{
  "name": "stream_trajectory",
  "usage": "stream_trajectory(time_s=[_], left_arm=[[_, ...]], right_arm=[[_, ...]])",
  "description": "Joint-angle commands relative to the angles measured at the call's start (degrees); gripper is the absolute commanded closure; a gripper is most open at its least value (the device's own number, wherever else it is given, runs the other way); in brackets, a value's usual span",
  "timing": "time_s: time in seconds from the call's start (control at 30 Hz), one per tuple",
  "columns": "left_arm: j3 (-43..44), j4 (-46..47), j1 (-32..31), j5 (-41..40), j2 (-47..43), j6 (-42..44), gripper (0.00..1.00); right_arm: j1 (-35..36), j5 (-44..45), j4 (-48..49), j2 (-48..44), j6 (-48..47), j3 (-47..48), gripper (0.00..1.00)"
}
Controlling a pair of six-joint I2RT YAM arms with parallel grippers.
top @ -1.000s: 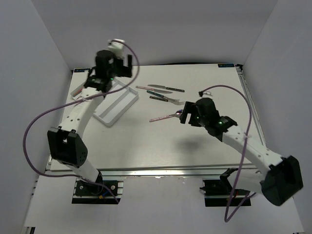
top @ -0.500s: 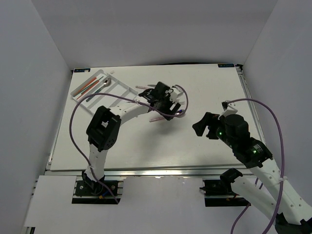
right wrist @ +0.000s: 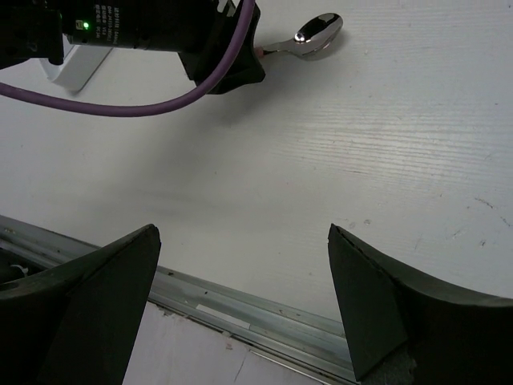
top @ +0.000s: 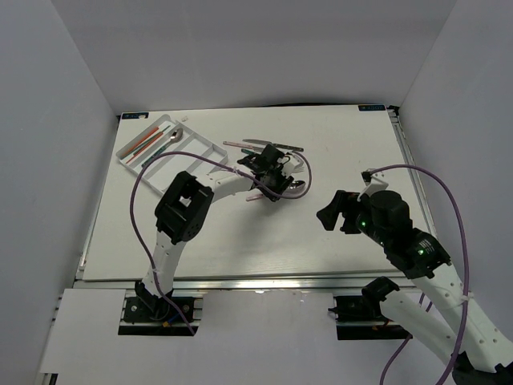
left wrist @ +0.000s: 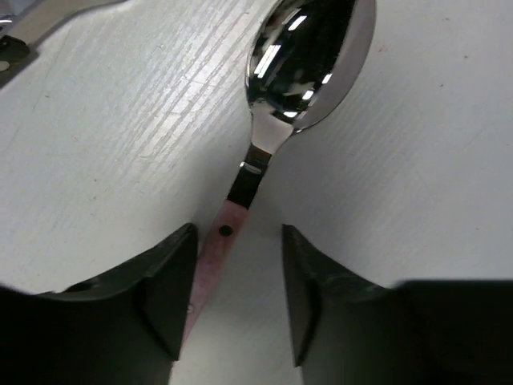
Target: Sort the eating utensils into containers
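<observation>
A spoon [left wrist: 309, 56] with a pink handle [left wrist: 215, 261] lies on the table, its bowl [top: 299, 188] pointing right. My left gripper [top: 275, 184] is down over it, and its jaws straddle the handle. In the left wrist view the left gripper [left wrist: 239, 269] is open: the left finger [left wrist: 172, 281] touches the handle, while a gap remains at the right finger. My right gripper [top: 333, 212] hovers open and empty to the right of the spoon [right wrist: 317, 32]. The white tray [top: 210, 149] at the back left holds red and teal chopsticks [top: 144, 143] and a spoon [top: 175, 136].
More utensils lie behind the left gripper: a pink-handled piece and dark-handled ones [top: 268, 145]. The left arm's purple cable [right wrist: 144, 108] loops across the table. The table's near metal edge [right wrist: 240, 309] shows between the right gripper's [right wrist: 240, 269] fingers.
My left arm swung from over the tray down onto the pink-handled spoon, and its jaws narrowed around the handle. My right arm drew back from the spoon toward the near right.
</observation>
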Motion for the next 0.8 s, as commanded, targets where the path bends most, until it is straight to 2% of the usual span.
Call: stream_trajectory(time_s=[0.0,0.03,0.1,0.13,0.2,0.23,0.33,0.4,0.47,0.5,0.6,0.77], left_arm=[[-1.85,0.46,-1.39,-0.94,-0.25,0.52,0.47],[-2.55,0.63,-1.74,-1.29,-1.12,0.78,0.6],[-5.18,1.33,-2.97,-1.65,-2.27,1.22,0.69],[-5.89,1.6,-3.32,-1.73,-3.67,1.39,0.78],[-7.3,0.99,-4.64,-1.3,-4.9,2.62,0.89],[-7.57,0.11,-4.99,-1.21,-6.56,2.89,1.0],[-8.18,-1.73,-5.7,0.2,-11.56,4.99,1.0],[-8.8,-1.92,-5.61,-5.22,-15.0,7.1,1.0],[-11.25,0.71,-3.61,-15.39,-20.17,9.47,1.0],[-11.7,1.42,-1.85,-16.05,-21.51,10.18,1.0],[-11.08,1.77,7.98,-15.54,-24.33,11.41,1.0],[-19.32,16.78,24.05,-15.54,-28.02,16.41,1.0]], right_arm=[[-0.06,0.46,1.53,-1.69,-1.7,0.91,0.11],[-0.06,0.63,1.53,-1.69,-1.88,1.09,0.11],[-0.06,0.55,1.53,-1.6,-2.05,1.53,0.11],[-0.06,0.46,1.53,-1.51,-2.14,1.62,0.11],[-0.06,0.28,1.53,-1.51,-2.23,2.32,0.11],[-0.06,0.28,1.36,-1.6,-2.4,2.58,0.11],[-0.06,0.46,0.92,-1.86,-2.76,3.9,0.11],[-0.06,0.64,0.74,-1.87,-3.02,4.43,0.11],[-0.06,0.64,0.48,-1.87,-3.46,4.87,0.11],[-0.06,0.29,0.48,-1.95,-3.46,4.87,0.11],[-0.06,-0.77,1.0,-2.13,-3.81,3.99,0.11],[-0.06,-2.09,3.46,-3.36,-5.21,1.8,0.11]])
